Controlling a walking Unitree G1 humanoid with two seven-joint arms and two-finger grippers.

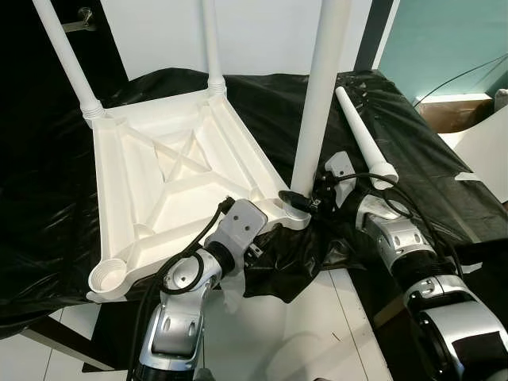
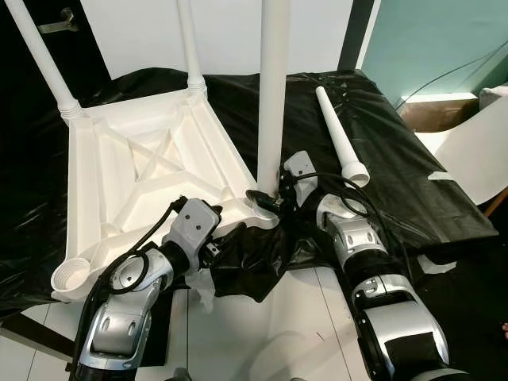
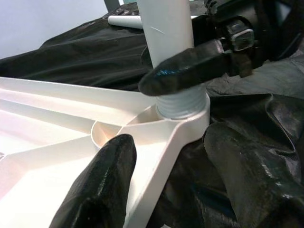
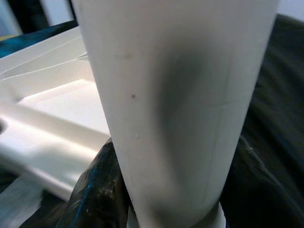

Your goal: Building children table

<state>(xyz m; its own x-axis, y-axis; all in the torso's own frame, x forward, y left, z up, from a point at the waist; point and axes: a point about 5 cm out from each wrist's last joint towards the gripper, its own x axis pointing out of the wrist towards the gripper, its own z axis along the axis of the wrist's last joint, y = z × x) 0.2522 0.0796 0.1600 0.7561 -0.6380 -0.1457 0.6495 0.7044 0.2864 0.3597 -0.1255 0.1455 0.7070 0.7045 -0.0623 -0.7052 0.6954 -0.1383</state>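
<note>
I am seeing the white tabletop (image 1: 171, 186) lying upside down on the black-sheeted bench (image 1: 413, 159), a loose leg (image 1: 363, 139) resting beside it; my right gripper (image 1: 305, 202) is clamping the upright leg (image 1: 317, 103) at its corner socket, my left gripper (image 3: 156, 190) is straddling the tabletop's edge, fingers apart

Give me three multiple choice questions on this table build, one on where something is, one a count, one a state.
1. Where is the loose leg?
A. on the black sheet, right of the tabletop
B. on the floor
C. in the left gripper

2. How many legs stand in the upturned tabletop?
A. one
B. three
C. four

3. What is the right gripper doing?
A. hanging idle
B. closed round the base of the near leg
C. lifting the sheet

Answers: 1 A, it lies on the black sheet. 2 B, three upright, one corner socket empty. 3 B, its fingers clasp the leg at its socket.
</note>
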